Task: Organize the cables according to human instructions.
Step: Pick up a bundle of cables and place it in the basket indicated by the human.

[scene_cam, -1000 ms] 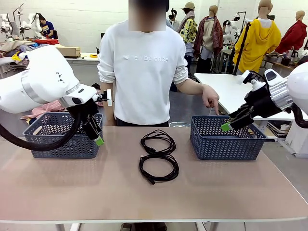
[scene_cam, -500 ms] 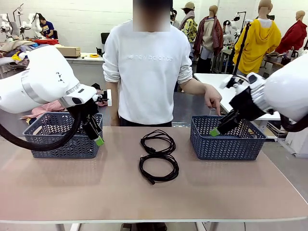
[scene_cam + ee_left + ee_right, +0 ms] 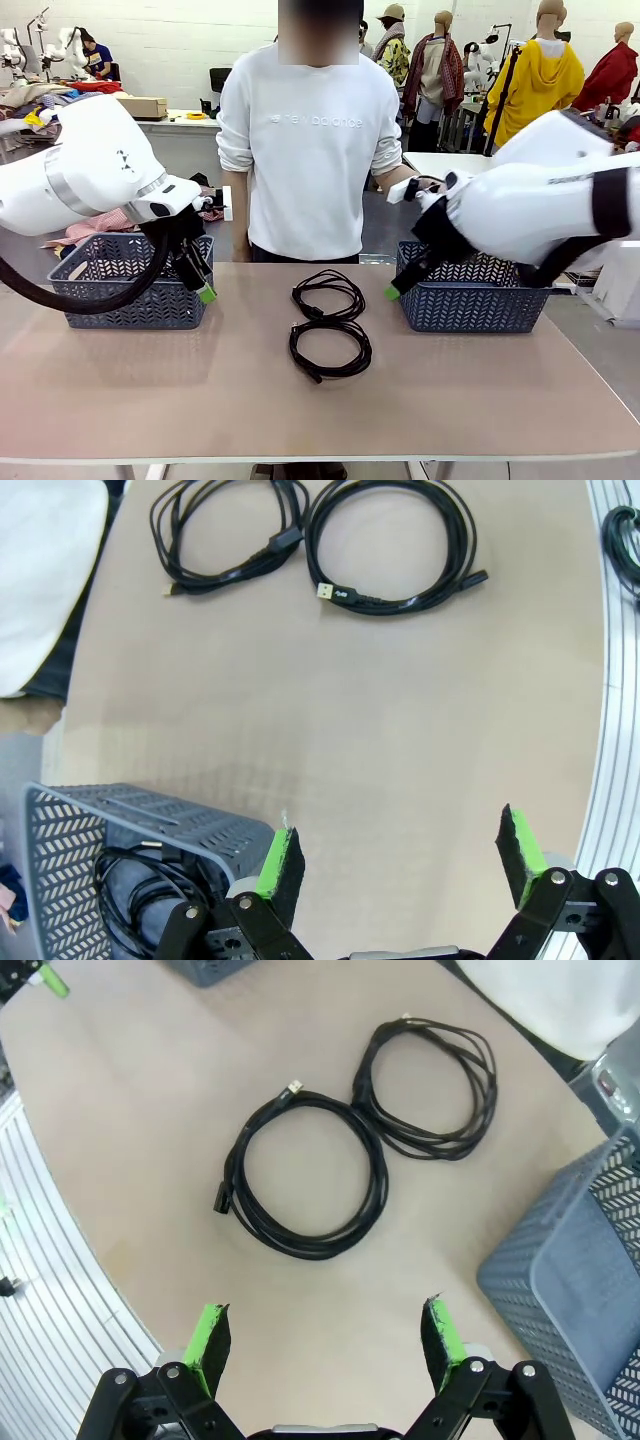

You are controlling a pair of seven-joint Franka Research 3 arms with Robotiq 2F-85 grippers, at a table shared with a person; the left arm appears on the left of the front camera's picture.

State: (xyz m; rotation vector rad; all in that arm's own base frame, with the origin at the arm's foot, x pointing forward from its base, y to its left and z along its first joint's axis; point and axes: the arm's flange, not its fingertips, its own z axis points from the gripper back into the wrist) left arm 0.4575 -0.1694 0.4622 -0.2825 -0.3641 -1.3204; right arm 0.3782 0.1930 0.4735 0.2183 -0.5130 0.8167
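Pickup is judged the step in hand: two cables (image 3: 325, 320) lie touching at the middle of the table (image 3: 500, 390); the right gripper (image 3: 392, 292) is held open near them (the left gripper (image 3: 205, 293), also open, hangs by the left basket (image 3: 120, 305)). Lowering onto one coil's strand is called for.

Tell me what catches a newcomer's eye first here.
Two coiled thin black cables lie side by side at the tan table's middle. The right arm's black, green-padded end effector hangs open near them, beside the right blue-grey plastic basket. A person in a white sweatshirt stands behind.
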